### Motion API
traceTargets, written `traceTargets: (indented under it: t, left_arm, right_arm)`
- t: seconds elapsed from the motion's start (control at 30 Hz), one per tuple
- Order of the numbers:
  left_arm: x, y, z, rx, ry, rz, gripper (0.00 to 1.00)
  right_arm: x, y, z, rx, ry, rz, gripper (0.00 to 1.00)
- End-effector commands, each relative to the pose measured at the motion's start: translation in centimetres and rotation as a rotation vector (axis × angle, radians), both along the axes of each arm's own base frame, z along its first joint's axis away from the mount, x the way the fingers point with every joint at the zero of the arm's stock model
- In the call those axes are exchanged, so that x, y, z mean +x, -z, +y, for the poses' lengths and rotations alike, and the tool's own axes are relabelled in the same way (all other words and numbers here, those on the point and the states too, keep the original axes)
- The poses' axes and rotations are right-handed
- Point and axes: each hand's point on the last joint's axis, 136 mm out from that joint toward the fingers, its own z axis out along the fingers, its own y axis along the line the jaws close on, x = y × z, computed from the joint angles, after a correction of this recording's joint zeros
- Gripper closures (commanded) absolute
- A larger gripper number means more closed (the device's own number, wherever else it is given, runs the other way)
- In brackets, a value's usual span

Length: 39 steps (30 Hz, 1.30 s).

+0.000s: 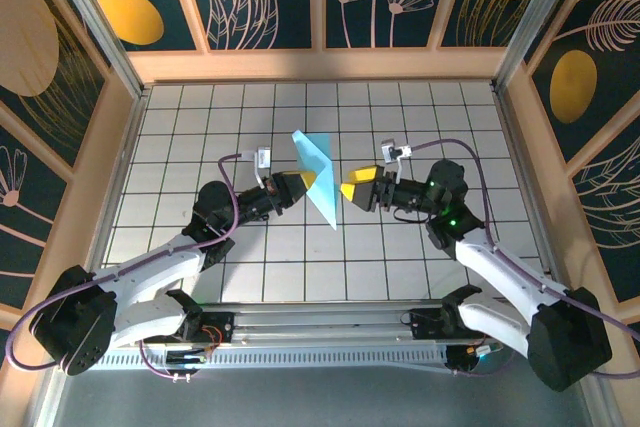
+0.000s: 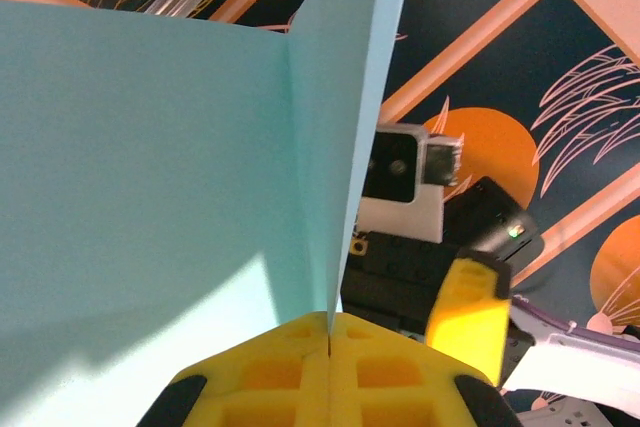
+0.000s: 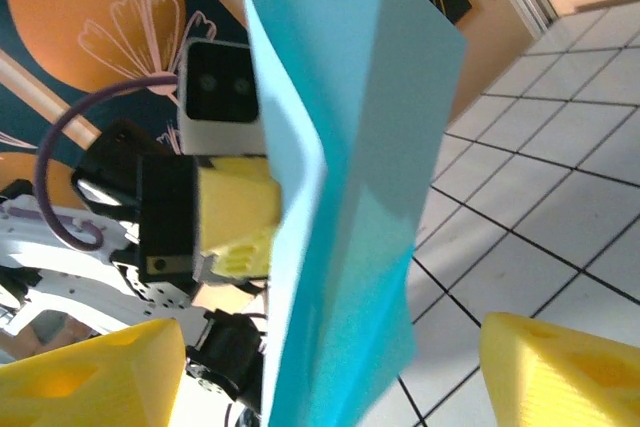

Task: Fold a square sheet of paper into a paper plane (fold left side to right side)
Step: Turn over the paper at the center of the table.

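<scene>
- While it is held upright over the middle of the tiled worktop (image 1: 200,117), the light-blue sheet of paper (image 1: 318,175) sits at the centre of the top view, creased to a point.
- On its left, the left gripper (image 1: 308,181) is clamped tight on the sheet's edge, its yellow pads pressed together.
- Just to its right, the right gripper (image 1: 348,190) gapes wide and grips nothing.

square sheet of paper (image 1: 318,175): thin smooth matt light-blue paper, creased. left hand (image 1: 303,183), right hand (image 1: 352,190): matt yellow plastic fingers, pocketed faces. counter (image 1: 300,267): smooth white tiles, slight sheen. wall frame (image 1: 320,65): pale wood. arm shells (image 1: 500,282): glossy white plastic.
</scene>
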Motion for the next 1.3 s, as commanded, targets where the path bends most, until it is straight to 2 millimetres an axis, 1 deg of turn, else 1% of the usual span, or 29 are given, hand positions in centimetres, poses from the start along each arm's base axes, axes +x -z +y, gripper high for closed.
traceTargets:
  t: [0.0,0.07,0.1,0.17,0.27,0.43,0.57,0.67,0.8,0.83,0.87,0.93,0.97,1.03,1.1,1.2,1.27]
  left_arm:
    - [-0.2,-3.0,0.1,-0.061,0.007,-0.086,0.99]
    - [-0.2,-3.0,0.0,-0.062,0.010,-0.084,0.99]
    - [-0.2,-2.9,-0.1,-0.062,0.012,-0.084,0.99]
    - [-0.2,-2.9,-0.1,-0.061,0.016,-0.080,0.99]
    - [-0.3,-2.7,-0.3,-0.059,0.026,-0.072,0.99]
    - [-0.5,-2.4,-0.6,-0.056,0.039,-0.062,0.99]
    - [-0.5,-2.0,-0.7,-0.049,0.045,-0.052,0.99]
    - [-0.4,-1.6,-0.8,-0.041,0.043,-0.044,0.97]
    - [0.0,-0.9,-0.6,-0.012,0.014,-0.034,0.86]
    - [0.1,-0.8,-0.5,-0.004,0.001,-0.034,0.82]
    - [0.4,-0.4,-0.3,0.013,-0.022,-0.029,0.75]
    - [0.9,0.0,0.3,0.044,-0.072,-0.025,0.70]
    - [1.2,0.3,0.6,0.066,-0.102,-0.019,0.64]
    - [1.8,1.0,1.7,0.114,-0.178,-0.008,0.60]
    - [2.4,1.5,3.1,0.154,-0.267,0.004,0.54]
    - [3.0,2.7,6.1,0.211,-0.424,0.041,0.51]
    - [3.2,3.5,8.4,0.237,-0.528,0.069,0.49]
  right_arm:
    - [-1.1,0.7,0.8,-0.001,-0.054,0.016,0.20]
    - [-1.6,0.6,1.6,0.001,-0.094,0.012,0.20]
    - [-1.6,0.5,1.8,0.001,-0.104,0.008,0.20]
    - [-2.3,-0.1,2.7,0.012,-0.144,-0.009,0.20]
    - [-2.2,-1.1,3.2,0.033,-0.158,-0.029,0.22]
    - [-1.4,-2.0,3.5,0.039,-0.149,-0.054,0.38]
    - [-1.1,-2.6,3.6,0.039,-0.150,-0.058,0.53]
    - [-0.9,-2.8,3.6,0.036,-0.142,-0.061,0.63]
    - [-0.5,-2.8,3.5,0.021,-0.122,-0.057,0.80]
    - [-0.5,-2.8,3.5,0.018,-0.118,-0.056,0.84]
    - [-0.4,-2.8,3.5,0.012,-0.113,-0.053,0.90]
    - [-0.2,-2.7,3.4,0.000,-0.099,-0.052,0.96]
    - [0.0,-2.7,3.3,-0.009,-0.084,-0.054,0.98]
    - [0.4,-2.5,3.1,-0.034,-0.051,-0.053,1.00]
    - [1.2,-2.1,2.8,-0.077,0.000,-0.053,1.00]
    - [2.7,-0.8,2.2,-0.180,0.111,-0.048,1.00]
    - [4.0,0.7,1.7,-0.301,0.221,-0.040,1.00]
